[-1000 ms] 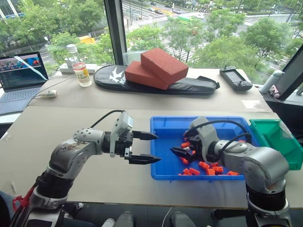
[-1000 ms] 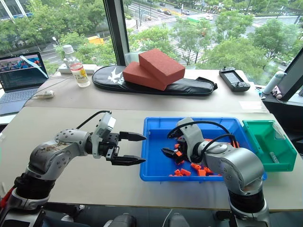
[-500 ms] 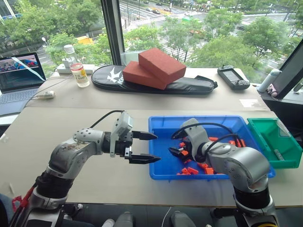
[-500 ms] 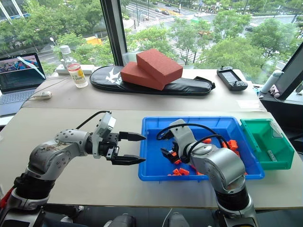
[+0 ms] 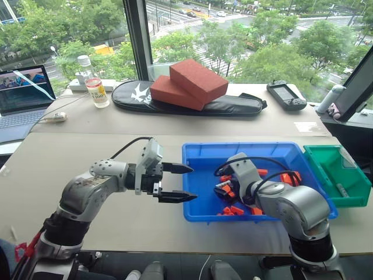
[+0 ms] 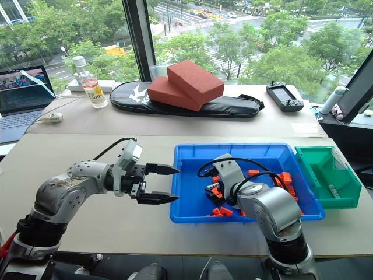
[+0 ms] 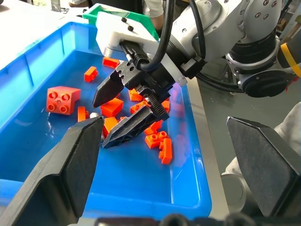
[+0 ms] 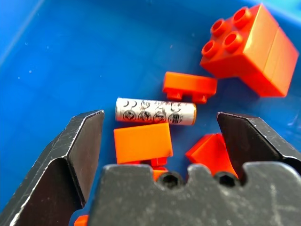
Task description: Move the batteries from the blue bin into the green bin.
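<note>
right gripper (image 7: 123,109): fingers spread wide, low in blue bin (image 5: 201,153) over a battery (image 8: 155,111) among orange blocks (image 8: 143,142) | left gripper (image 5: 183,182): fingers open, holding nothing, over bin's left rim | green bin (image 5: 326,157): right of blue bin, one battery (image 6: 334,191) inside

orange blocks (image 8: 143,141) crowding battery (image 8: 155,111), seemingly touching, blue floor beyond bare

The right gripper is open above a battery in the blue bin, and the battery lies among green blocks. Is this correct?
Not quite. The blocks are orange, not green, as the right wrist view shows. The rest holds: the right gripper is open above the battery in the blue bin.
</note>
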You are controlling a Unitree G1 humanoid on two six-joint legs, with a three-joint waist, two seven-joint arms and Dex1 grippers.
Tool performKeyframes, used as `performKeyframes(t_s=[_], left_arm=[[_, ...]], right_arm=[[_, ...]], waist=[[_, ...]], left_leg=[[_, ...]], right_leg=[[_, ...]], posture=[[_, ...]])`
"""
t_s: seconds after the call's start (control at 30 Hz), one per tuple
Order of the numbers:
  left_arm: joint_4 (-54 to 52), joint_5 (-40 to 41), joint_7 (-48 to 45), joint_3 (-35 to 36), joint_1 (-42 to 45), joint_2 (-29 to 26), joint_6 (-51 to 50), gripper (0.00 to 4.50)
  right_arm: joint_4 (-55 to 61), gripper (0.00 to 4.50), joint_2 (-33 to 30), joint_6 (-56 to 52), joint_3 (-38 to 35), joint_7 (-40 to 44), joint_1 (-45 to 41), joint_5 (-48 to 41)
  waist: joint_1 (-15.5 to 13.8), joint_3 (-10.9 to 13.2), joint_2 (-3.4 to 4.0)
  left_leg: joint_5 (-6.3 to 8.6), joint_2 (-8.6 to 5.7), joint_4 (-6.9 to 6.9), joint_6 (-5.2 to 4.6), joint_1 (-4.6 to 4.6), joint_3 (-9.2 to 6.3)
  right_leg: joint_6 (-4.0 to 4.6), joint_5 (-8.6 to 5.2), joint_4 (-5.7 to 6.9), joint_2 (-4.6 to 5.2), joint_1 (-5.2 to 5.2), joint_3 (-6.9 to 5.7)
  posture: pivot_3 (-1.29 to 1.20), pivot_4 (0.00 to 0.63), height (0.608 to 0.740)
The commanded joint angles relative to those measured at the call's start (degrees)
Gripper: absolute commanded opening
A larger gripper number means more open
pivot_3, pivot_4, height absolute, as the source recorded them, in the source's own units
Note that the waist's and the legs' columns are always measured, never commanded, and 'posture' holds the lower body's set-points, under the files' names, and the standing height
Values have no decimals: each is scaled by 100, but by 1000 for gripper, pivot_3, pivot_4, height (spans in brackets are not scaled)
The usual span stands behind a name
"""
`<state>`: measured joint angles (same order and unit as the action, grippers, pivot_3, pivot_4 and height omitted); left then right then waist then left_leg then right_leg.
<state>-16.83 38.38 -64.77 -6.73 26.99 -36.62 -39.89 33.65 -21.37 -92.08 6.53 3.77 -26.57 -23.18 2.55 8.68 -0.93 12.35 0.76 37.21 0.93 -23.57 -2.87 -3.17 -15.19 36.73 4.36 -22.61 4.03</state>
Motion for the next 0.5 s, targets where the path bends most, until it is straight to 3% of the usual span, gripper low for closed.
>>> performKeyframes(t_s=[0.03, 0.5], left_arm=[[-192, 58, -10, 128, 10, -31, 93, 4500], [-216, 57, 26, 124, 23, -31, 82, 4500]], right_arm=[[-68, 4451, 45, 15, 20, 60, -99, 113], [-468, 4451, 154, 404, 197, 175, -16, 368]], waist=[[2, 0, 0], [2, 0, 0]], left_leg=[[0, 0, 0, 0, 0, 0], [0, 1, 0, 0, 3, 0]], right_leg=[[0, 0, 0, 0, 0, 0], [0, 0, 0, -1, 1, 0]], posture=[[0, 150, 740], [0, 150, 740]])
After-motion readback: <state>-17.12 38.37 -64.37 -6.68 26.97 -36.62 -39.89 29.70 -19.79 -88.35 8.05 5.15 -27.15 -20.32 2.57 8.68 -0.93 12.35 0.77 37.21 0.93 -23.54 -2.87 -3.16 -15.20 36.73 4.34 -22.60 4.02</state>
